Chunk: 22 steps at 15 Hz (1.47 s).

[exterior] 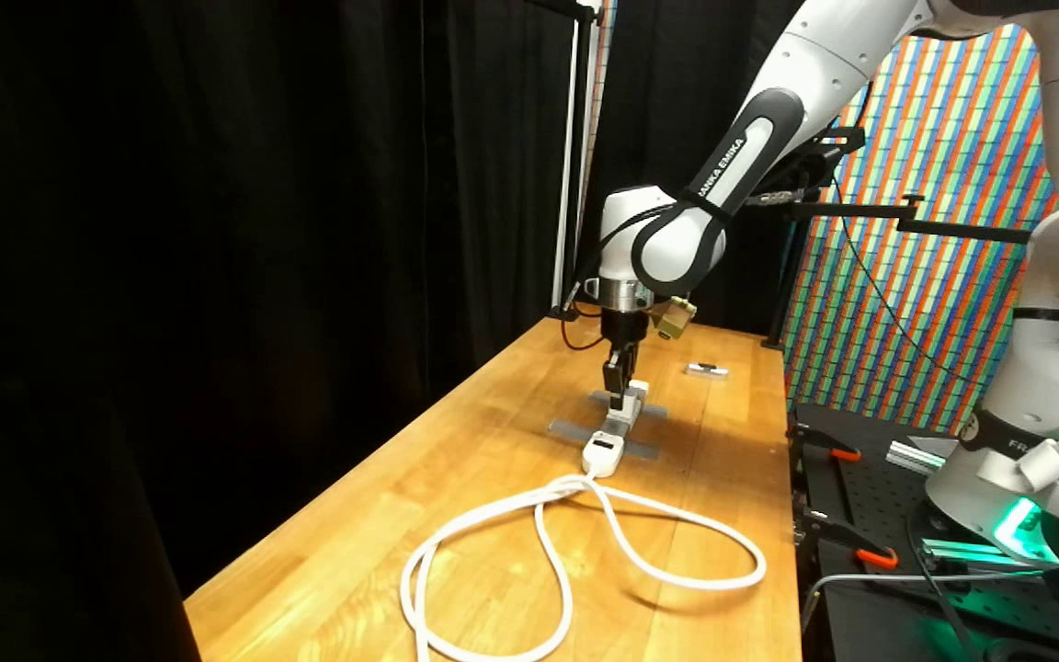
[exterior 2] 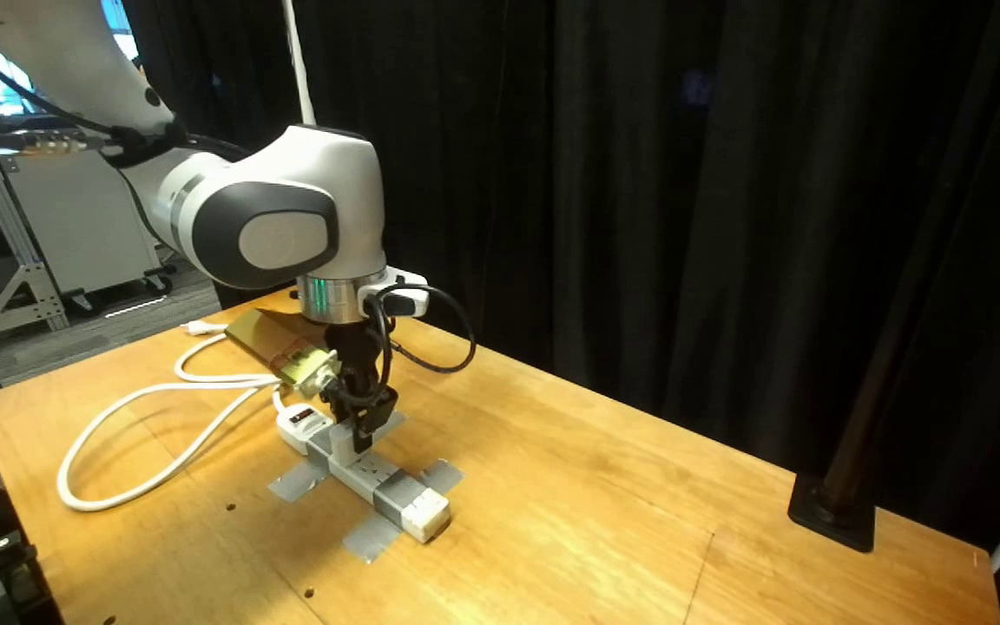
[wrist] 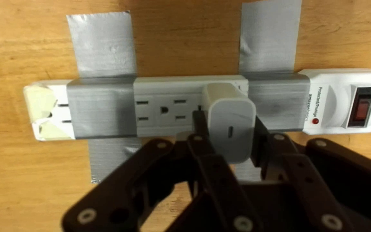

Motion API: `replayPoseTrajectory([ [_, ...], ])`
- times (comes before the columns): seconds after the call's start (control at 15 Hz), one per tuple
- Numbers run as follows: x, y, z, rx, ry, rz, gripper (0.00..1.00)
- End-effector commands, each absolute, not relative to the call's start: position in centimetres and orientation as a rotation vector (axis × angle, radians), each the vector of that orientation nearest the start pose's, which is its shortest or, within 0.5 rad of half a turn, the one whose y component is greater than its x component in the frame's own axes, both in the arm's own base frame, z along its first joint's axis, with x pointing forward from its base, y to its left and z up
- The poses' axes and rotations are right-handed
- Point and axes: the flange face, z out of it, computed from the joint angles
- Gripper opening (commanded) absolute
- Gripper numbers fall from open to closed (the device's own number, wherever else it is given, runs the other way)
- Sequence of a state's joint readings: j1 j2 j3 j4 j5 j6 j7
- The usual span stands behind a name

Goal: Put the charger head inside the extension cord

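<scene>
R of ctr in wrist view, charger (wrist: 232,118) is gripped by claw (wrist: 230,129) over ext. cord (wrist: 166,125); seating can't be judged.

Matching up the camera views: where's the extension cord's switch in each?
In an exterior view: switch slightly right of centre, below mid-height.
In an exterior view: switch left of centre, below mid-height.
In the wrist view: switch near the right edge, slightly above mid-height.
Shared landmark: the grey tape nearest the switch, across the extension cord; all three views show it.
</scene>
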<state>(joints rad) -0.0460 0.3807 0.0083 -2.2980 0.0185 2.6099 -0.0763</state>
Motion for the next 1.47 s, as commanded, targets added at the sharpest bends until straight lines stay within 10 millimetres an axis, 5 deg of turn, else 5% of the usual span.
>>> replayPoseTrajectory([
  [0.0, 49.9, -1.3, 13.5, -3.093, -0.061, 0.285, 0.19],
  [0.2, 49.4, -1.1, 13.4, -3.111, -0.053, 0.292, 0.22],
  [0.27, 49.3, -0.9, 13.8, -3.122, -0.05, 0.282, 0.56],
  [0.53, 48.8, -0.3, 16.6, -3.156, -0.076, 0.251, 0.6],
  [0.73, 46.5, 1.0, 17.9, -3.18, -0.109, 0.317, 0.8],
  [0.93, 45.3, 2.6, 21.4, -3.239, -0.133, 0.291, 1.0],
  [1.4, 41.5, 6.6, 30.8, -3.297, -0.175, 0.181, 1.0],
])
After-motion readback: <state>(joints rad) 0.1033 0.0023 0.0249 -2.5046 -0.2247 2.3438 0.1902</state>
